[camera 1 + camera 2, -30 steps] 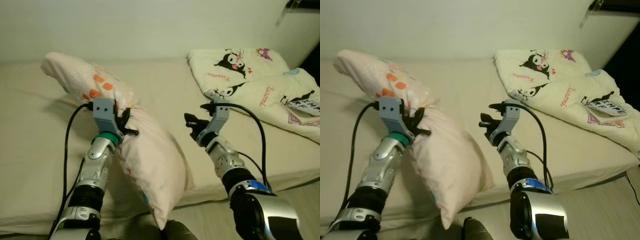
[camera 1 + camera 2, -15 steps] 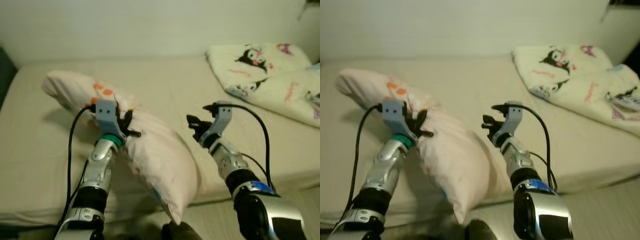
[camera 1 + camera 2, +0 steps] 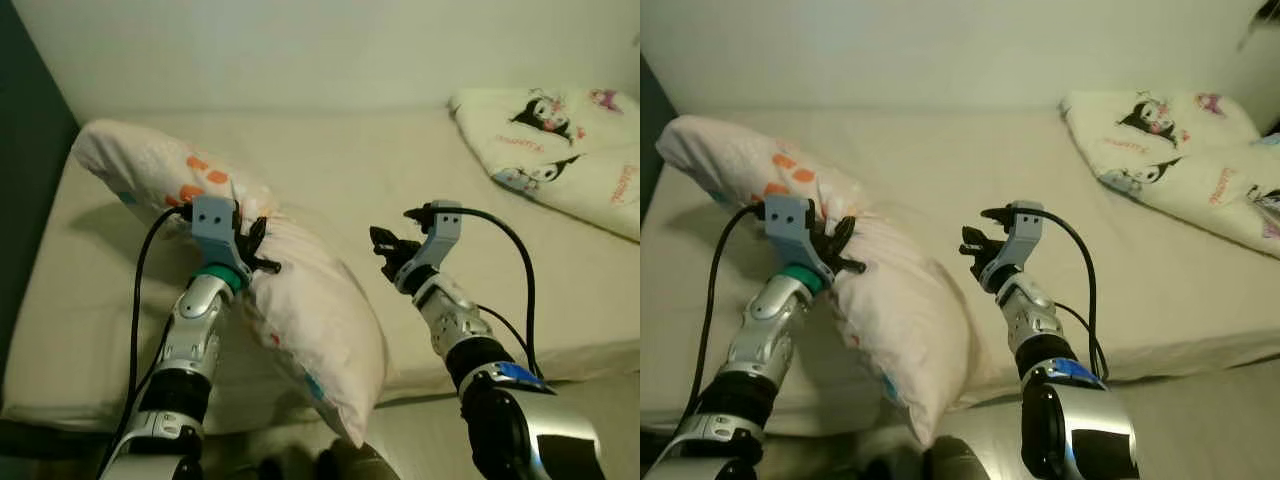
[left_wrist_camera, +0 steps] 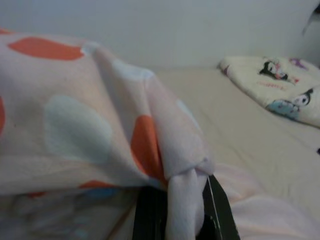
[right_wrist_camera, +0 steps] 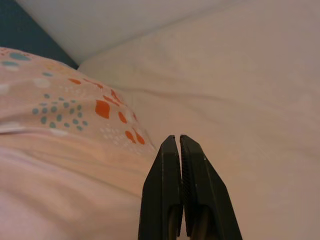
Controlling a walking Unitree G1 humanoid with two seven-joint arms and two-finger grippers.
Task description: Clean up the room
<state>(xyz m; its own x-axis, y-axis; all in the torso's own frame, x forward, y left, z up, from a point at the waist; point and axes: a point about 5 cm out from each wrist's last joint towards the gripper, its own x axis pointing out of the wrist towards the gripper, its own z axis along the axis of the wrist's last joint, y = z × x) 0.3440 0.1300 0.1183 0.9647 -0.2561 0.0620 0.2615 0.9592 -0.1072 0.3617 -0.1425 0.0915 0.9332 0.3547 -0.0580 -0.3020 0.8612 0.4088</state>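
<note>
Gripping pillow [image 3: 300,290], left pincer [image 3: 255,245]

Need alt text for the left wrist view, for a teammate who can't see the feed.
The left gripper has its black fingers clamped on a bunched fold of a pink pillow with orange and pale blue spots. Behind it lie a beige bed and a folded cartoon-print blanket by the wall.

- Left hand [image 4: 181,210]: fingertips buried in a fold of the pillow [image 3: 300,300]; finger bases cut by frame edge in wrist view.
- Pillow: lower end hangs past bed's [image 3: 330,160] front edge, underside hidden.
- Quilt [image 3: 560,140], far right corner of bed: cut by frame edge; print too small to read.
- Right hand [image 3: 385,250]: fingers small and dark in head views.
- Floor by bed's front edge: dark shapes, can't tell.
</note>
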